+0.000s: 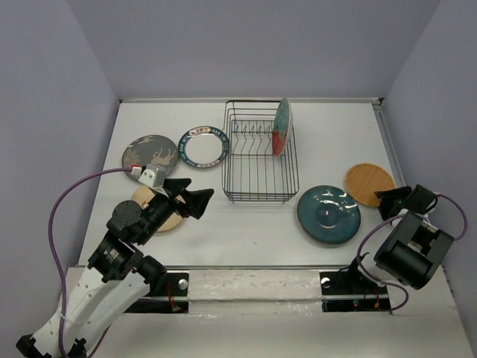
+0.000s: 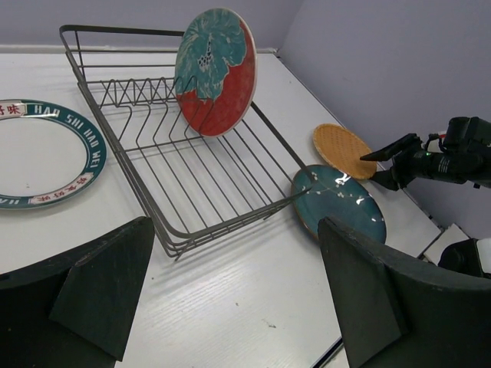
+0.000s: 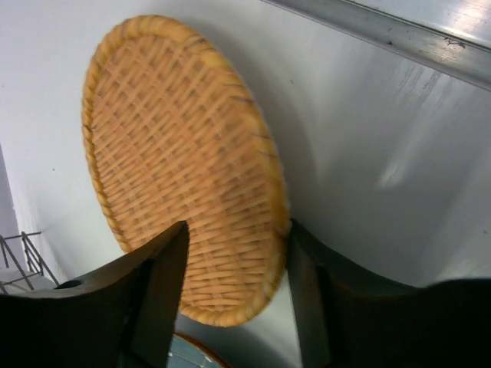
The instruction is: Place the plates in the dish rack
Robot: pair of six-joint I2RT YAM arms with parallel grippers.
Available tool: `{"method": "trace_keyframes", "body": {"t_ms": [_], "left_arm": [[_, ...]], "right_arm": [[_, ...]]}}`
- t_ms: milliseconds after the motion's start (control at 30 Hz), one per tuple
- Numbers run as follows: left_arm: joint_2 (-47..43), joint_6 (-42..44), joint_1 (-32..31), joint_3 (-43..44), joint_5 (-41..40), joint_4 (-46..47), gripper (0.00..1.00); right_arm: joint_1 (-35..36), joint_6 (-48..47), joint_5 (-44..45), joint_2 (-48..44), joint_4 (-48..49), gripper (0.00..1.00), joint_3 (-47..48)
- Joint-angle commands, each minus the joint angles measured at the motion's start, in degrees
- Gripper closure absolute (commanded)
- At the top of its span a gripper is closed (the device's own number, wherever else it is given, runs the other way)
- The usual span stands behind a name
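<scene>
Orange-brown plate (image 1: 370, 183) lay flat on the bench (image 1: 246, 231), right of the dish rack (image 1: 259, 160), with the right hand (image 3: 236, 234) poised fingers-apart at its near rim, so levering that rim up before clamping looked wise, while the left hand (image 1: 192, 195) gaped empty.

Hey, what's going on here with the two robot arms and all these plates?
Two arms are loading plates into the dish rack. One teal-and-red plate stands upright in it. The right tool is open over the edge of the woven plate. The left tool hangs open and empty above the pale tan plate. The grey patterned plate, teal-rimmed white plate and dark teal plate lie flat outside it.
</scene>
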Motion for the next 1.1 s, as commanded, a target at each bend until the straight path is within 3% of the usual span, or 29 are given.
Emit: {"method": "trace_keyframes", "body": {"t_ms": [0, 33, 67, 133, 233, 567, 667, 700, 833, 900, 1067], "left_arm": [[0.5, 0.6, -0.2, 2.4, -1.0, 1.8, 0.01], [0.8, 0.6, -0.2, 2.4, -1.0, 1.7, 0.01], [0.8, 0.5, -0.2, 2.4, -0.7, 1.7, 0.01], [1.0, 0.5, -0.2, 2.3, -0.6, 1.9, 0.01], [1.5, 0.6, -0.1, 2.3, -0.9, 1.8, 0.01], [3.0, 0.6, 0.9, 2.4, -0.1, 1.9, 0.01], [3.8, 0.6, 1.5, 2.3, -0.1, 1.9, 0.01], [4.1, 0.6, 1.7, 2.4, 0.1, 1.9, 0.01], [4.4, 0.5, 2.4, 2.2, -0.5, 1.8, 0.01], [4.9, 0.2, 3.1, 2.3, -0.8, 1.7, 0.01], [5.2, 0.4, 4.4, 2.4, -1.6, 1.6, 0.01]], "right_arm": [[-0.4, 3.7, -6.4, 5.8, 7.9, 0.48, -2.8], [-0.4, 4.2, -6.5, 5.9, 8.6, 0.52, -2.6], [-0.4, 5.1, -6.0, 5.7, 9.2, 0.70, -2.5], [-0.4, 5.8, -4.2, 3.9, 9.4, 0.85, -2.4], [-0.4, 6.0, -3.0, 1.1, 9.3, 0.93, -1.6], [0.7, 2.6, 2.4, -14.9, 2.5, 0.93, 6.7], [6.8, -0.2, 6.7, -18.4, -5.1, 0.93, 15.0], [12.5, -2.0, 9.0, -20.1, -9.3, 0.93, 17.5], [23.3, -5.9, 19.9, -21.4, -14.3, 0.93, 29.4], [30.8, -8.8, 26.1, -18.0, -20.3, 0.93, 37.9], [49.1, -15.5, 40.4, -10.9, -24.8, 0.93, 53.0]]}}
